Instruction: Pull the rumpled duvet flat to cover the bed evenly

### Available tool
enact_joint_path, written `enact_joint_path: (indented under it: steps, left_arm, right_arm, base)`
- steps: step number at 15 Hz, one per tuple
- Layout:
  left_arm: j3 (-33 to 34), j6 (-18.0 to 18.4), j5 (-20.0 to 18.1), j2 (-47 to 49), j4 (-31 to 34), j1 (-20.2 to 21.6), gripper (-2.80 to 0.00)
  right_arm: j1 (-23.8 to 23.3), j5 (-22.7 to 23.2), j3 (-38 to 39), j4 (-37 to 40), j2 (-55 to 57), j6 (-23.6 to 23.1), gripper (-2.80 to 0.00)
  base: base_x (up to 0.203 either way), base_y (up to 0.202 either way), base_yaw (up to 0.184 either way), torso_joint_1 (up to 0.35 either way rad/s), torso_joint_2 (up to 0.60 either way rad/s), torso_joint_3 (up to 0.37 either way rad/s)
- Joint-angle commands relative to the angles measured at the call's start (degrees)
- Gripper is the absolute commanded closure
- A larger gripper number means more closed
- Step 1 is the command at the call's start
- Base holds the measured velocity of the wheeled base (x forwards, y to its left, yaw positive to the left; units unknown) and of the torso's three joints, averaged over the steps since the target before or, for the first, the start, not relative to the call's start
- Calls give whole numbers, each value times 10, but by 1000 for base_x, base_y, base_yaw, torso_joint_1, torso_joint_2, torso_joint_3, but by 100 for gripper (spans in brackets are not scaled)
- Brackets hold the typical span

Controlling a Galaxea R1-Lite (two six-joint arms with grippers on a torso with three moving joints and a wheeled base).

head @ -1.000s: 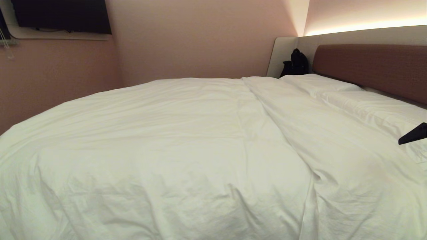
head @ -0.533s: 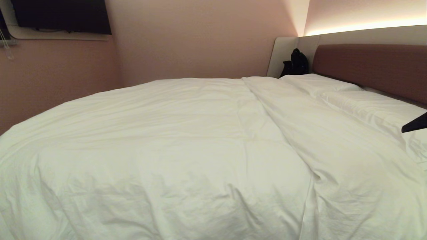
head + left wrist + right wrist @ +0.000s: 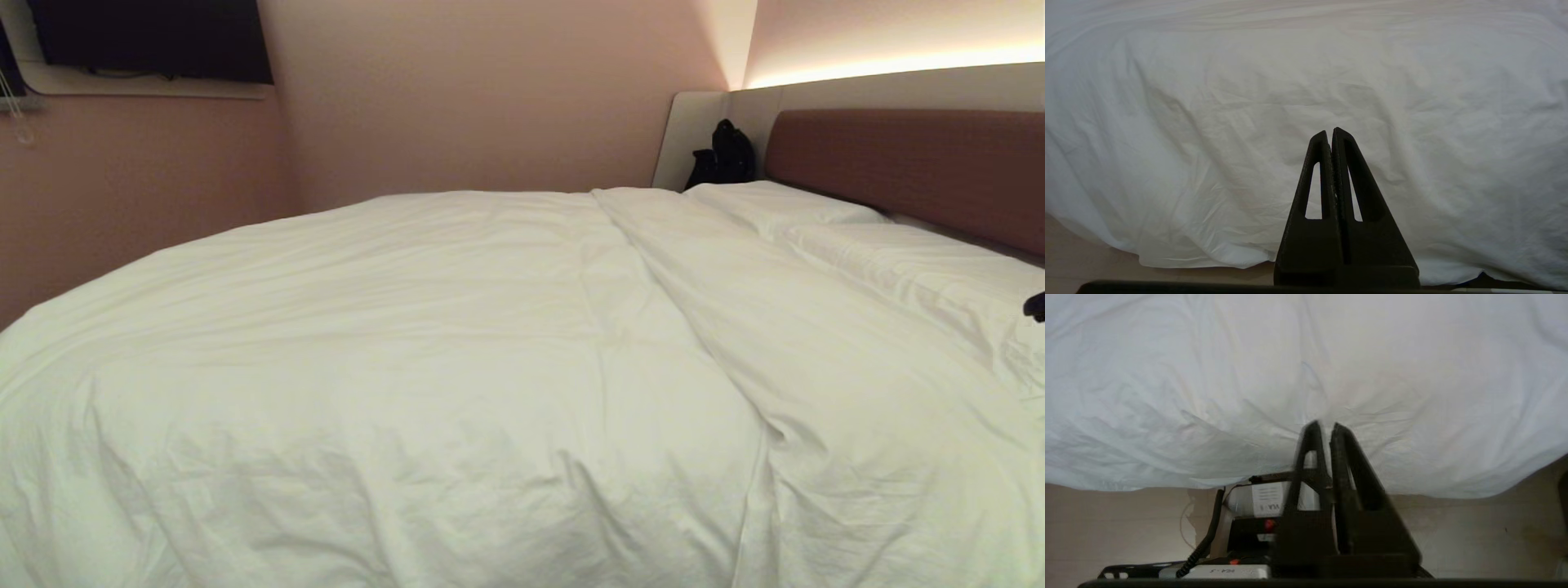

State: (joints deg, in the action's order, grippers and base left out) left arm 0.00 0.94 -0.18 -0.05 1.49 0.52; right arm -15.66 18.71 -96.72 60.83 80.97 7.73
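Head view: the duvet (image 3: 457, 376) fills the lower and middle of the frame, spread over the bed (image 3: 914, 163), whose brown headboard runs along the upper right. You will find soft creases across the whole surface, and one long fold running from the upper centre down toward the lower right. Two white pillows (image 3: 824, 220) lie in the right half of the frame, just below the headboard. A dark bag (image 3: 722, 155) sits in the corner at upper centre-right, against a pale panel. A dark screen (image 3: 147, 37) hangs on the wall at upper left.

Right gripper (image 3: 1035, 306): only a small dark tip shows at the right edge of the head view, over the white bedding. In its wrist view the right gripper (image 3: 1325, 428) has its fingers drawn together with nothing between them (the tips are slightly blurred), set before the hanging edge of the duvet (image 3: 1306, 375); pale floor (image 3: 1474, 535) lies below.

Left gripper (image 3: 1331, 132): its fingers are pressed together, empty, in the lower centre of the wrist view, facing the draped duvet (image 3: 1249, 122), whose hem ends just above the floor (image 3: 1081, 253).
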Motion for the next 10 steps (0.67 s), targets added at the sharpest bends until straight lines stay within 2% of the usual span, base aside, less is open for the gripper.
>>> enact_joint_path:
  steps: [1,6,10]
  left_arm:
    - [0,0,0,0,0,0,0]
    - [0,0,0,0,0,0,0]
    - [0,0,0,0,0,0,0]
  right_arm:
    - [8,1,0,11,-31,11,0]
    - [11,0,6,57,-94,21,0]
    - [11,-4,39,61,-140,20,0]
  base:
    - [0,0,0,0,0,0]
    - [0,0,0,0,0,0]
    - [0,0,0,0,0,0]
